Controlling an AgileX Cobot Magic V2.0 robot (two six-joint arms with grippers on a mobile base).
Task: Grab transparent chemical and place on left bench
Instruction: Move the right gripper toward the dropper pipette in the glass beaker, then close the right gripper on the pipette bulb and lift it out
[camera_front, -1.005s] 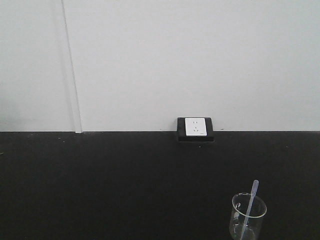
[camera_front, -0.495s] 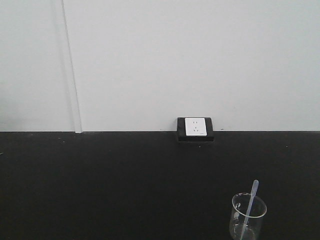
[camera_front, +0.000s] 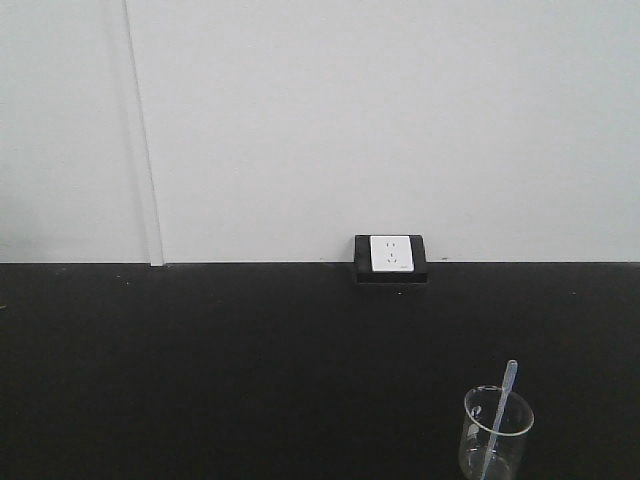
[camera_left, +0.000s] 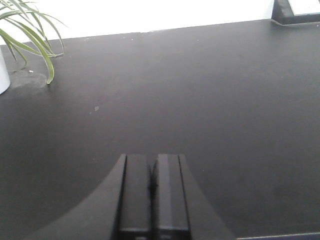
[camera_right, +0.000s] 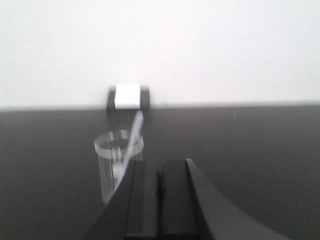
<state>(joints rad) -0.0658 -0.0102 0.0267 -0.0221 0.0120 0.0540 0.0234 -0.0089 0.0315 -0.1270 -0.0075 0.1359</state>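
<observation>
1. Plainly, the transparent chemical (camera_front: 506, 382) stood inside a clear glass beaker (camera_front: 520, 450), leaning toward one o'clock with its upper end above the rim.
2. The beaker sat on a black worktop (camera_front: 200, 370) at five o'clock in the front view, well apart from the wall socket (camera_front: 390, 254) at its eleven o'clock.
3. The right gripper (camera_right: 160, 162) had its jaws pressed together, pinching nothing. The blurred beaker and transparent chemical lay just ahead at its eleven o'clock.
4. The left gripper (camera_left: 151, 159) was likewise pressed together and held nothing, with the worktop ahead of it. A green plant (camera_left: 30, 30) in a white pot (camera_left: 2, 75) stood at its ten o'clock.
</observation>
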